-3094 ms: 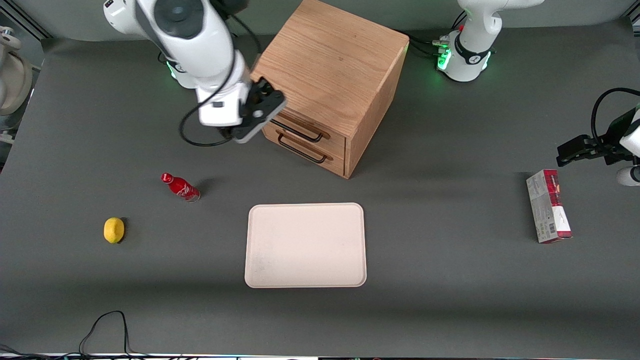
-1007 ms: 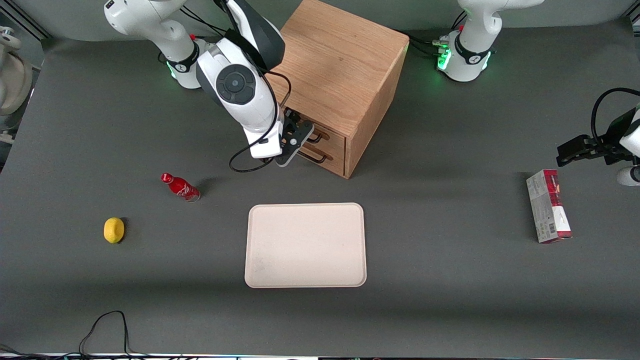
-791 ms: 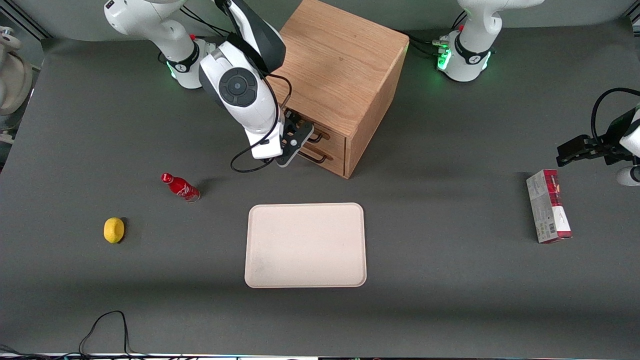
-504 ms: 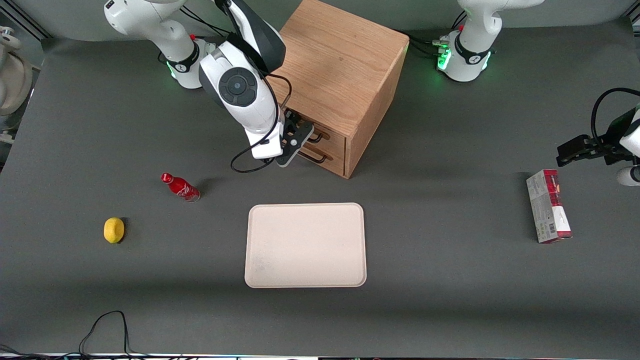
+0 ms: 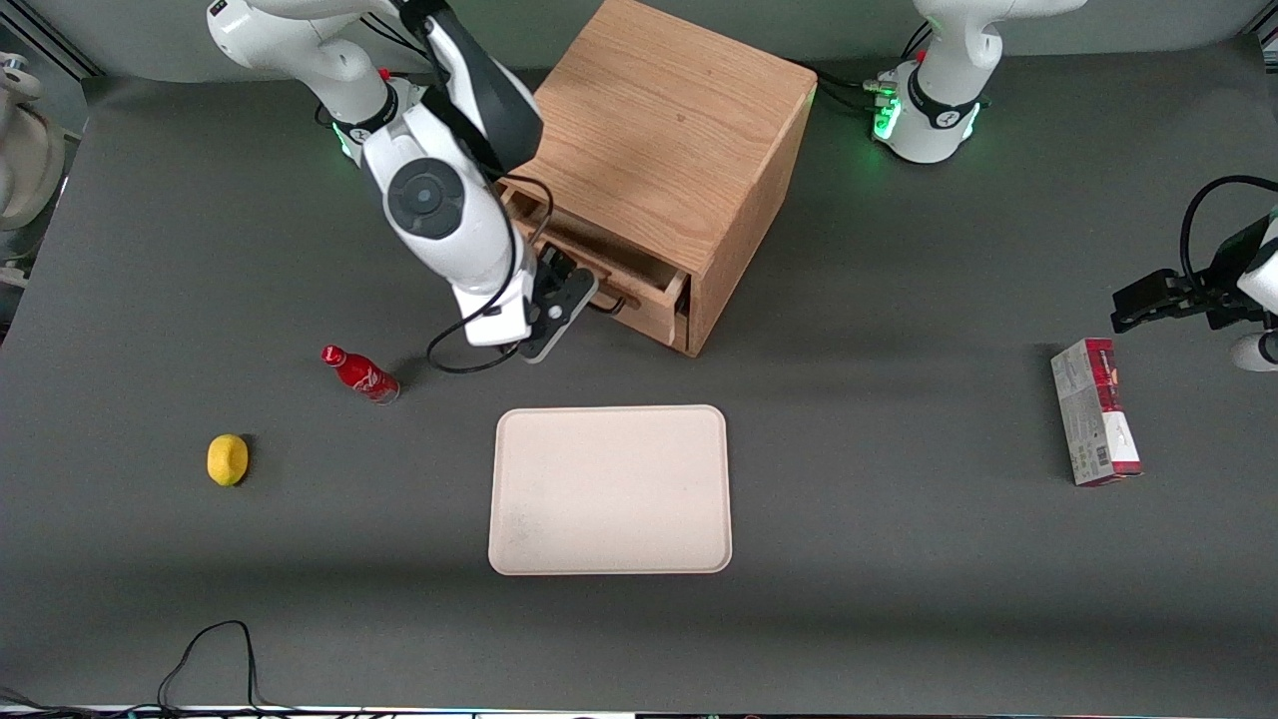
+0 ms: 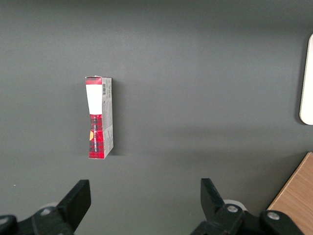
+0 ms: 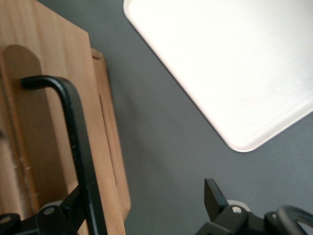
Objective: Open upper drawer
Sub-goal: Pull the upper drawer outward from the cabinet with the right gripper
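One drawer [image 5: 609, 275], the cabinet's [image 5: 669, 130] upper, stands partly drawn out. Gripper [image 5: 559, 300] at its front, jaws spread around the thin black handle [image 7: 80, 152]. Rigid, sliding; hold mid-handle.

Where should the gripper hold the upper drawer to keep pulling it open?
Probably by the thin black handle on the upper drawer front, approached from in front of the cabinet. The bar stands off the wood, leaving finger room. The gripper is already there.
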Robot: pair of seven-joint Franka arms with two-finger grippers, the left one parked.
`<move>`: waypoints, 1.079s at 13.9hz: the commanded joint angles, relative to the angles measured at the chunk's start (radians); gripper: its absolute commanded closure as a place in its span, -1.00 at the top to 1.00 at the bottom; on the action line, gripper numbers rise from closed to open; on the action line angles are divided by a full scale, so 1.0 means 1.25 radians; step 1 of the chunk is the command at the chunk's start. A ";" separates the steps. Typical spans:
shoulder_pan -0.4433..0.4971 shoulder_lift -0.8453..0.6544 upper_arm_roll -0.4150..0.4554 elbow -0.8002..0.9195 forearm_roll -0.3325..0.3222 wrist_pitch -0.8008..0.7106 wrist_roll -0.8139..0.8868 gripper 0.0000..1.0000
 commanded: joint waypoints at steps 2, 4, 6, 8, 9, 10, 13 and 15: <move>-0.030 0.050 -0.002 0.098 0.014 -0.060 -0.054 1.00; -0.033 0.066 -0.002 0.101 0.013 -0.059 -0.061 1.00; -0.043 0.093 -0.003 0.132 0.012 -0.059 -0.074 1.00; -0.062 0.119 -0.003 0.160 0.012 -0.059 -0.080 1.00; -0.068 0.130 -0.003 0.182 0.012 -0.060 -0.079 1.00; -0.077 0.136 -0.003 0.199 0.013 -0.070 -0.079 1.00; -0.091 0.158 -0.003 0.227 0.012 -0.078 -0.080 1.00; -0.100 0.181 -0.003 0.261 0.010 -0.097 -0.079 1.00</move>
